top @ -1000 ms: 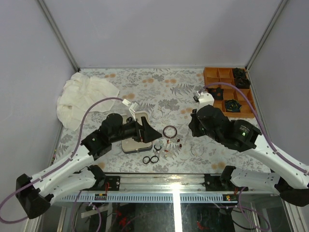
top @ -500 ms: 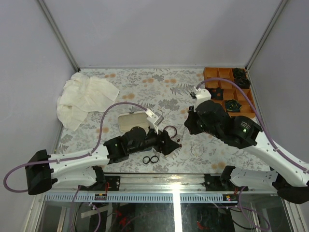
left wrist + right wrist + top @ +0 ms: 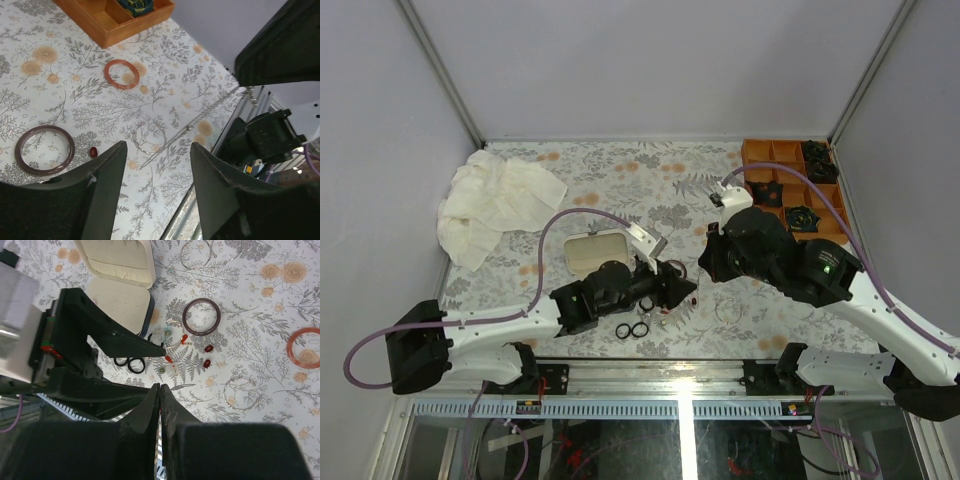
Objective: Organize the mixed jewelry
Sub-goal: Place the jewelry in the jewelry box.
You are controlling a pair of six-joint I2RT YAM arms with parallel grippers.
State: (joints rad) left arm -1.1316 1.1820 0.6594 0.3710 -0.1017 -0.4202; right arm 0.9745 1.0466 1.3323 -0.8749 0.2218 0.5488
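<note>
The jewelry lies loose on the floral mat. The right wrist view shows a dark bangle (image 3: 201,316), a red-orange bangle (image 3: 305,347), a silver hoop (image 3: 243,394), two black rings (image 3: 129,363) and red beads (image 3: 209,348). My left gripper (image 3: 690,290) is open and well above this cluster. In its own view (image 3: 158,148) the silver hoop (image 3: 148,137) lies between its fingers, with the dark bangle (image 3: 44,150) and a red bead (image 3: 93,152) to the left. My right gripper (image 3: 705,260) is shut (image 3: 160,387) on a thin silver chain and held high above the pieces.
The open case with cream lining (image 3: 592,250) lies left of the cluster. The orange divided tray (image 3: 790,190) sits at the back right. A white cloth (image 3: 495,200) lies at the back left. The table's near edge rail (image 3: 680,370) runs just below the black rings (image 3: 631,330).
My left arm has swung off the case, to the right, so its open gripper is now over the jewelry cluster and the case is uncovered. My right gripper shifted slightly back-left, still shut.
</note>
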